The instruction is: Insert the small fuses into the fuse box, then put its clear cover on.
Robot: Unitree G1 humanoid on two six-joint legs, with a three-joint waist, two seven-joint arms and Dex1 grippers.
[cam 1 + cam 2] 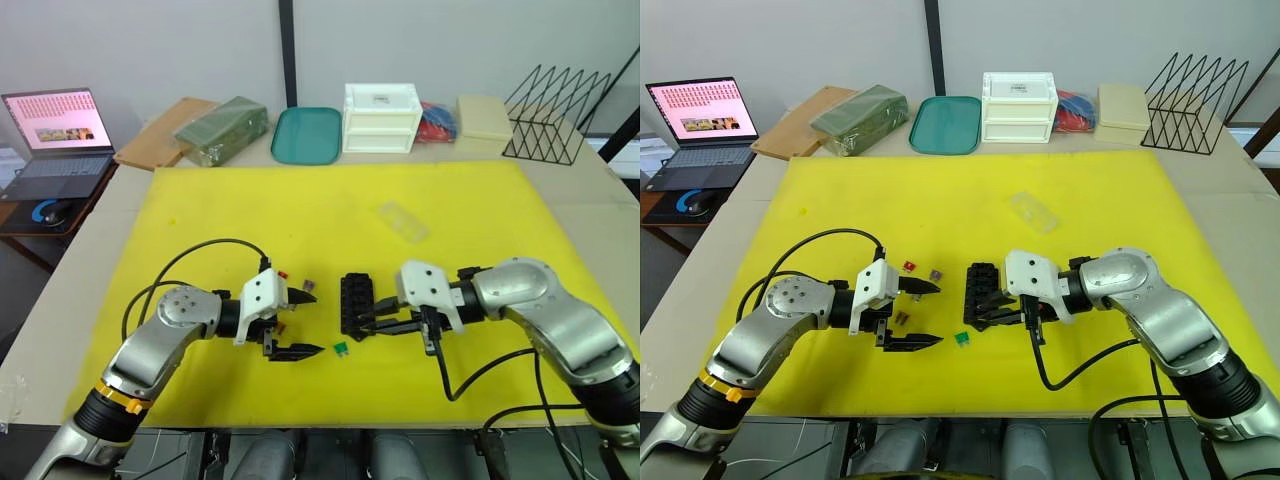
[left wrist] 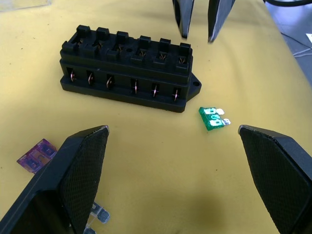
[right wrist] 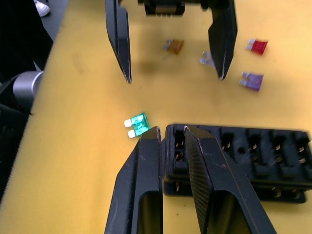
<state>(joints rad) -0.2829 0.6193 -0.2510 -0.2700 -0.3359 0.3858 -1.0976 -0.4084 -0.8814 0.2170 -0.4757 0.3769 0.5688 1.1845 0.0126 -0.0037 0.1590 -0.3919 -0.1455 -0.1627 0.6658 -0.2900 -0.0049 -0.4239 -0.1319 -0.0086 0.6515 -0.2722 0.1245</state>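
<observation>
The black fuse box (image 1: 355, 303) lies on the yellow mat, and its slots look empty in the left wrist view (image 2: 129, 73). My right gripper (image 3: 170, 129) is moving just above the box's near end, open by a narrow gap with nothing between its fingers. My left gripper (image 1: 305, 322) hovers wide open just left of the box, holding nothing. A green fuse (image 2: 213, 118) lies by the box's near corner. Red (image 3: 257, 46), purple (image 3: 251, 81), grey (image 3: 207, 59) and yellow (image 3: 174, 46) fuses lie around the left gripper. The clear cover (image 1: 402, 221) sits farther back on the mat.
Along the table's back edge stand a green tray (image 1: 306, 134), a white drawer unit (image 1: 381, 118), a wire rack (image 1: 555, 115) and a wrapped green block (image 1: 222, 128). A laptop (image 1: 58, 140) sits on a side table at the far left.
</observation>
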